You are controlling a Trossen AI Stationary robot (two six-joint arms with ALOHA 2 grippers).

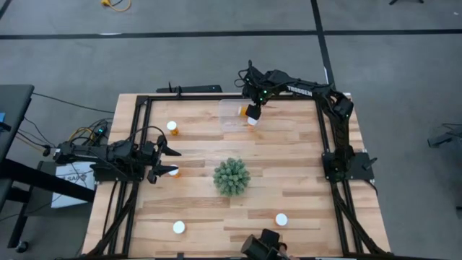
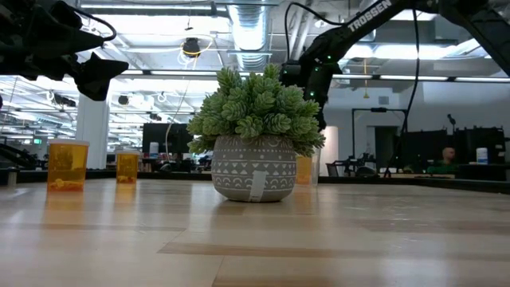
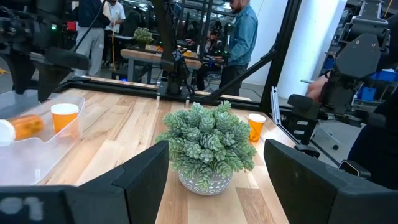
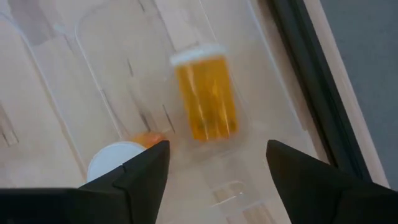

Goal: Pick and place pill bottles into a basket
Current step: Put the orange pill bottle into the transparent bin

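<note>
1. The right gripper (image 1: 253, 110) hangs over the far side of the light wooden table (image 1: 289, 173), above the basket (image 1: 232, 115), a shallow, nearly see-through plastic tray with rounded corners.
2. In the right wrist view its two dark fingers (image 4: 140, 174) stand well apart with nothing between them.
3. Below those fingers, a small orange translucent pill bottle with a white cap (image 4: 205, 96) lies on its side in the basket, clear of both fingers.
4. A second orange pill bottle (image 4: 118, 158) stands upright beside it, cap up; whether it is inside the tray wall cannot be told.
5. The left gripper (image 1: 167, 160) waits at the table's left edge, fingers spread wide and empty, with another pill bottle (image 1: 173, 171) just beside it.
6. A spiky green plant in a grey patterned pot (image 1: 232, 176) sits mid-table.
7. Three more white-capped bottles stand apart: one far left (image 1: 172, 127), two near the front edge (image 1: 179, 227) (image 1: 281, 219).
</note>
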